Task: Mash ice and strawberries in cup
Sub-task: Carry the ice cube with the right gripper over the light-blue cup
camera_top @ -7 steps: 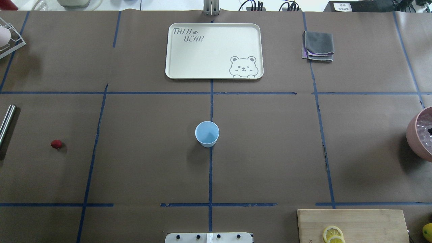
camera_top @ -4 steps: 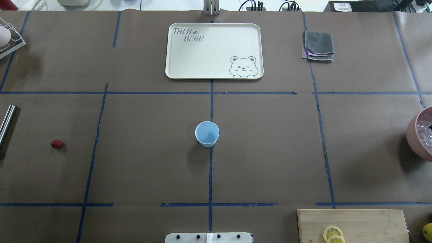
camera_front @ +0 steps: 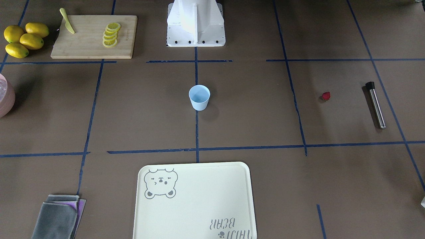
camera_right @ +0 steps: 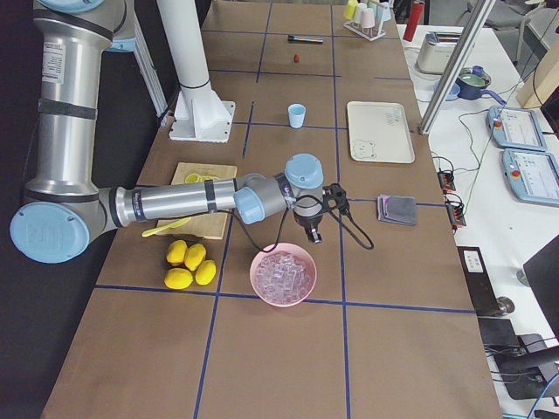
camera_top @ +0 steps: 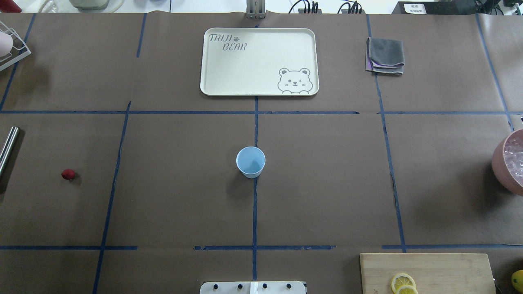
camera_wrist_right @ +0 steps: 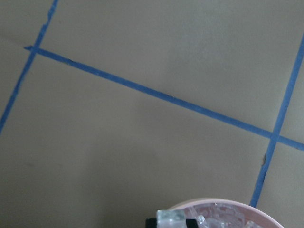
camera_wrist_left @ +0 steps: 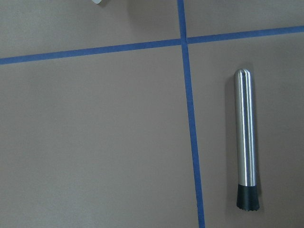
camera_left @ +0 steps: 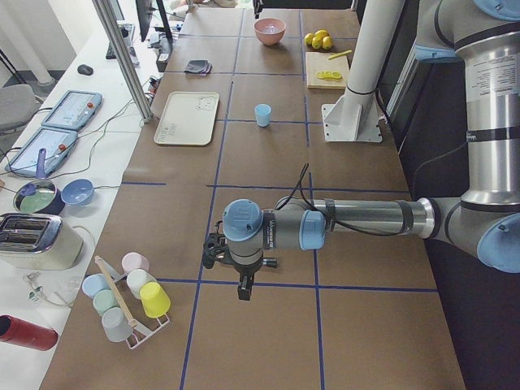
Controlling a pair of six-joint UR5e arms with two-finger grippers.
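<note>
The pale blue cup (camera_top: 250, 162) stands upright in the middle of the table and looks empty. Far to its left lies the dark-red strawberry (camera_top: 68, 174), with a steel muddler (camera_wrist_left: 247, 142) beyond it. Ice (camera_right: 284, 272) fills the pink bowl (camera_top: 499, 161) at the table's right edge. My right gripper (camera_wrist_right: 171, 222) hangs just above that bowl's rim, shut on one clear ice cube, as the right wrist view shows. My left gripper (camera_left: 244, 291) hovers over the table's left end near the muddler; I cannot tell whether it is open or shut.
A cream bear tray (camera_top: 229, 77) lies at the far centre and a folded grey cloth (camera_top: 385, 55) at the far right. A wooden board (camera_top: 449, 269) with lemon slices and whole lemons (camera_front: 23, 38) sits near the robot's right. A rack of cups (camera_left: 122, 301) stands at the left end.
The dark gripper tip that showed inside the pink bowl at the overhead view's right edge now just shows at that edge, beyond the bowl. Cup and strawberry have not moved.
</note>
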